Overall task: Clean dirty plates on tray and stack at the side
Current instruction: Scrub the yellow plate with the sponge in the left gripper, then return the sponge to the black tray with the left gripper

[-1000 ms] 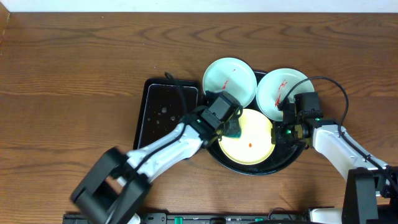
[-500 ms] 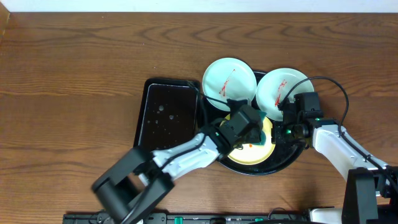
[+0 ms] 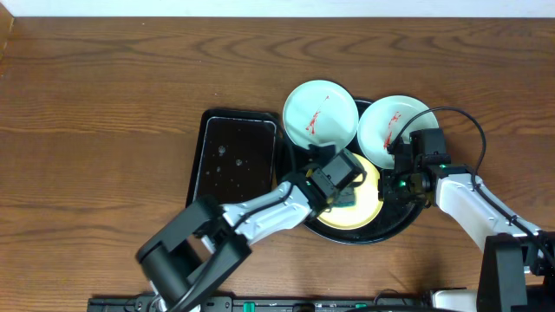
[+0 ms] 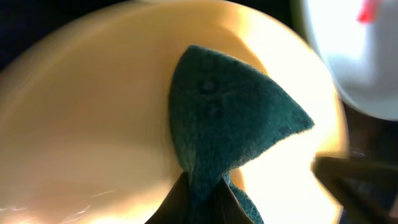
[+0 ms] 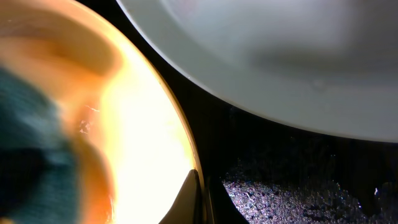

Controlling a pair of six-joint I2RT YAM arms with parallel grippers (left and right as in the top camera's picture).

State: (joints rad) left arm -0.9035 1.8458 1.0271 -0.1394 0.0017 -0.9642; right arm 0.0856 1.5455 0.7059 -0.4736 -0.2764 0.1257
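Jaws of the left gripper (image 4: 202, 188) are pinched shut on a folded green sponge (image 4: 236, 124), whose pointed end presses flat against the face of the yellow plate (image 3: 369, 204). Just left of centre in the overhead view, a rectangular black sponge tray (image 3: 236, 160) sits on the wooden table (image 3: 104, 104), just beside the round black tray (image 3: 381, 236). The left arm reaches up from the lower left, so its gripper covers much of the yellow plate, which lies in the near half of the round tray. Behind it, two blue-white plates streaked with red sauce stand side by side, one (image 3: 319, 113) at the tray's rear left edge, the other (image 3: 395, 126) at its rear right, overlapping the yellow plate's far rim. On the right, the right gripper (image 5: 200, 194) has its jaws nearly together, closed on the yellow plate's right rim, with the second blue-white plate just above them.
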